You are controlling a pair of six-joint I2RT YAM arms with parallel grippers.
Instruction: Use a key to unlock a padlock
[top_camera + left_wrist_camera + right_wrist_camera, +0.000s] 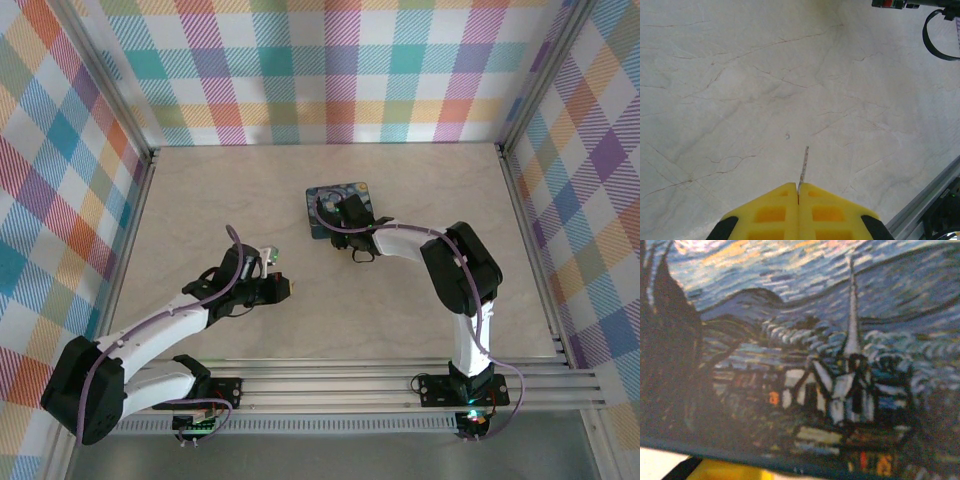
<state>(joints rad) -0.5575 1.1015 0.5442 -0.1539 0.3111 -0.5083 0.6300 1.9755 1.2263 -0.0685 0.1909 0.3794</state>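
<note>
The key (804,164) is gripped edge-on between the closed yellow fingers (770,212) of the left gripper (798,187). Its thin pale blade projects forward past the fingertips over bare tabletop (715,100). In the overhead view the left gripper (283,288) is seen in the near-left part of the tabletop (200,190). It is well apart from the dark-blue painted box (322,203), which lies farther back and right of centre.

The right gripper (350,218) is placed over that box. In its wrist view the box (805,340) is seen very close and blurred, with a corner of one yellow finger (725,471) just below the box's near edge. Those fingers are at least partly open, but whether they are closing cannot be told.

The padlock cannot be made out with any certainty. It may be hidden at the box under the right gripper, though that is only a guess.

The task is judged to be at an early-to-middle stage. The key is secured, but it is not yet brought to the lock, inserted or turned, and the shackle is not yet released.
</note>
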